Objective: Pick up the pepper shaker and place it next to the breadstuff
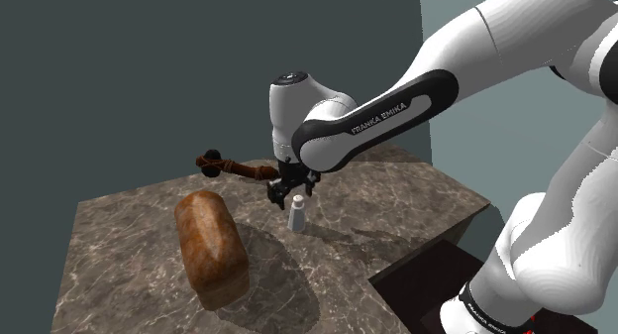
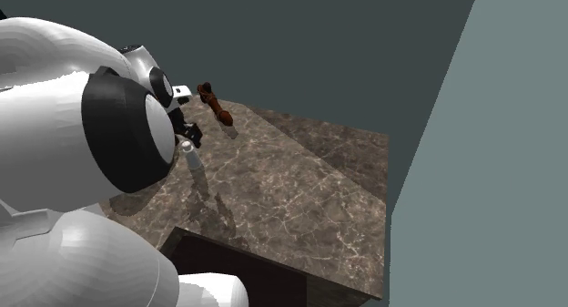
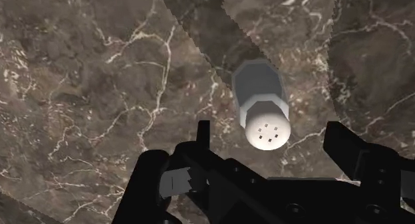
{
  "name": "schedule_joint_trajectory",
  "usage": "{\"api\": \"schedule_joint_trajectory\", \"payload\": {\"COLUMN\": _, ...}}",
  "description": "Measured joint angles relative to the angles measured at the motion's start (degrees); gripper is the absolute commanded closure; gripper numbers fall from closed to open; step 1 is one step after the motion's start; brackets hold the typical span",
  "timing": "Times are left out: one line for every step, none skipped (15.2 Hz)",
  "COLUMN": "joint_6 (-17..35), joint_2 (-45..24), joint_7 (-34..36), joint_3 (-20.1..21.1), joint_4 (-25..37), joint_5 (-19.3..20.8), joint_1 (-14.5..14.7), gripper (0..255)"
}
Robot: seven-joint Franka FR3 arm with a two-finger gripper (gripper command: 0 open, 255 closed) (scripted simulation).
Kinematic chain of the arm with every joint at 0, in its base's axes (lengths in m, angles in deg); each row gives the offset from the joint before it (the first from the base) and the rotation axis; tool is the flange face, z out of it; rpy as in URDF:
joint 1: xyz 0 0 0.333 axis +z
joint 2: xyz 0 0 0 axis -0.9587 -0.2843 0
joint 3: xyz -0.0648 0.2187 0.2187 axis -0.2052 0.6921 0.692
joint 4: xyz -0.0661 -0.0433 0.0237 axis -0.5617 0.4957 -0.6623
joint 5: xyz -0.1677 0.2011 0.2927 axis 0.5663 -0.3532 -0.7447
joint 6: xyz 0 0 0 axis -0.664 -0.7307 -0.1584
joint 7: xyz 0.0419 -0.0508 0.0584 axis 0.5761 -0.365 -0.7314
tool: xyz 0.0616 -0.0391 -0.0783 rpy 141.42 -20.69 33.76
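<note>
The pincer (image 1: 293,191) hangs straight above the shaker (image 1: 296,215), which stands upright on the worktop (image 1: 396,203). Its long axis is vertical, in line with the pincer's own reach. From the wrist, the pale, holed cap of the shaker (image 3: 267,131) sits between the two black fingers (image 3: 203,146). They stand wide apart with a gap on each side and do not touch it, so nothing is held. The coming move looks like a plain descent until the fingers flank the grey body below the cap, followed by a close. The cap lies a little nearer one finger than the other, so a small sideways correction may help.

The loaf (image 1: 211,248), brown and long, lies near the shaker toward the shoulder view's left, with bare worktop between them for the set-down. A brown twisted thing (image 1: 233,167) rests further back, apart from both.

The worktop is dark brown marble with pale veins, a hard, even surface. A dark grey-green wall (image 1: 149,74) rises behind it and a paler one (image 2: 491,168) stands to the side. The arm's shadow falls across the stone around the shaker.
</note>
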Motion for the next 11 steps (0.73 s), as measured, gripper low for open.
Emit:
{"api": "schedule_joint_trajectory", "payload": {"joint_6": 0.0, "joint_2": 0.0, "joint_7": 0.0, "joint_3": 0.0, "joint_4": 0.0, "joint_5": 0.0, "joint_1": 0.0, "gripper": 0}}
{"api": "schedule_joint_trajectory", "payload": {"joint_6": 0.0, "joint_2": 0.0, "joint_7": 0.0, "joint_3": 0.0, "joint_4": 0.0, "joint_5": 0.0, "joint_1": 0.0, "gripper": 0}}
{"api": "schedule_joint_trajectory", "payload": {"joint_6": 0.0, "joint_2": 0.0, "joint_7": 0.0, "joint_3": 0.0, "joint_4": 0.0, "joint_5": 0.0, "joint_1": 0.0, "gripper": 0}}
{"api": "schedule_joint_trajectory", "payload": {"joint_6": -0.9, "joint_2": 0.3, "joint_7": -0.2, "joint_3": 0.0, "joint_4": 0.7, "joint_5": -0.2, "joint_1": 0.0, "gripper": 0}}
{"api": "schedule_joint_trajectory", "payload": {"joint_6": -2.2, "joint_2": 0.9, "joint_7": -0.5, "joint_3": 0.0, "joint_4": 1.4, "joint_5": -0.5, "joint_1": 0.0, "gripper": 0}}
{"api": "schedule_joint_trajectory", "payload": {"joint_6": -4.0, "joint_2": 1.6, "joint_7": -0.6, "joint_3": 0.2, "joint_4": 2.6, "joint_5": -0.9, "joint_1": 0.2, "gripper": 0}}
{"api": "schedule_joint_trajectory", "payload": {"joint_6": -5.4, "joint_2": 2.5, "joint_7": -1.0, "joint_3": 0.1, "joint_4": 3.2, "joint_5": -1.2, "joint_1": 0.2, "gripper": 0}}
{"api": "schedule_joint_trajectory", "payload": {"joint_6": -6.1, "joint_2": 2.8, "joint_7": -1.1, "joint_3": 0.2, "joint_4": 3.5, "joint_5": -1.4, "joint_1": 0.2, "gripper": 0}}
{"api": "schedule_joint_trajectory", "payload": {"joint_6": -6.6, "joint_2": 3.1, "joint_7": -1.1, "joint_3": 0.2, "joint_4": 3.7, "joint_5": -1.5, "joint_1": 0.3, "gripper": 0}}
{"api": "schedule_joint_trajectory", "payload": {"joint_6": -6.9, "joint_2": 3.2, "joint_7": -1.1, "joint_3": 0.3, "joint_4": 3.9, "joint_5": -1.6, "joint_1": 0.3, "gripper": 0}}
{"api": "schedule_joint_trajectory", "payload": {"joint_6": -7.0, "joint_2": 3.2, "joint_7": -1.1, "joint_3": 0.3, "joint_4": 4.0, "joint_5": -1.6, "joint_1": 0.4, "gripper": 0}}
